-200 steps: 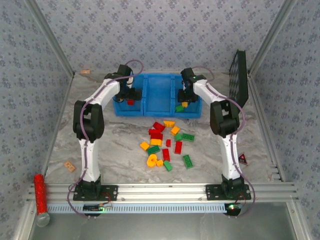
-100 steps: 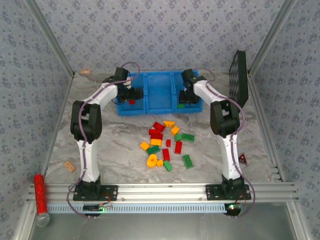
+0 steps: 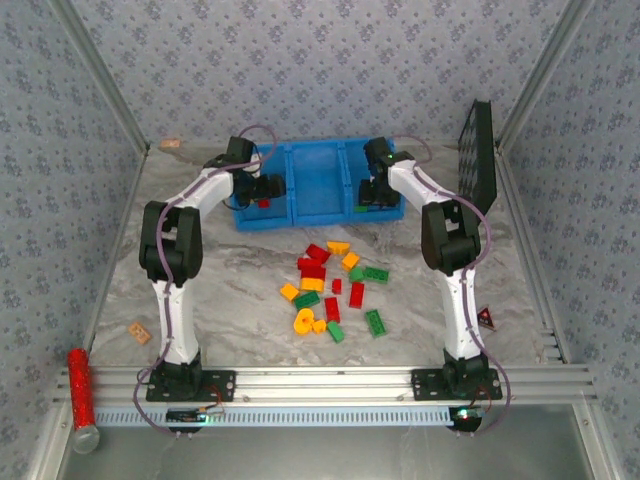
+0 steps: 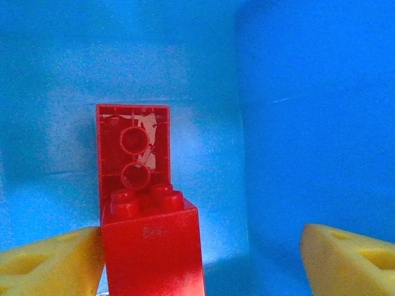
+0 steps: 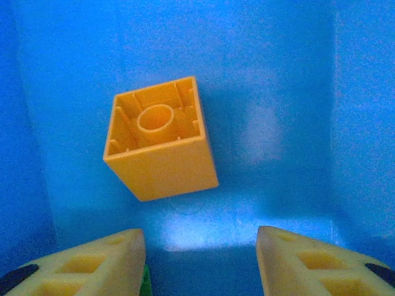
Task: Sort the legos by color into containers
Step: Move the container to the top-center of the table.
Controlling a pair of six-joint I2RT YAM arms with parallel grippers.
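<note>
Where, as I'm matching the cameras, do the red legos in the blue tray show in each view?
Top external: red legos in the left bin of the containers, far centre-left.
Left wrist: red legos left of centre, inside the blue bin.
Right wrist: another blue bin, with a yellow-orange lego.
Shared landmark: the blue containers' walls.

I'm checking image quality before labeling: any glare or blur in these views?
Left wrist: the upturned red brick is sharp, the near fingertips soft, a pale sheen on the left bin. Right wrist: the yellow-orange brick is crisp, glare on the right bin below it. Top external: even light, faint shadows.
</note>
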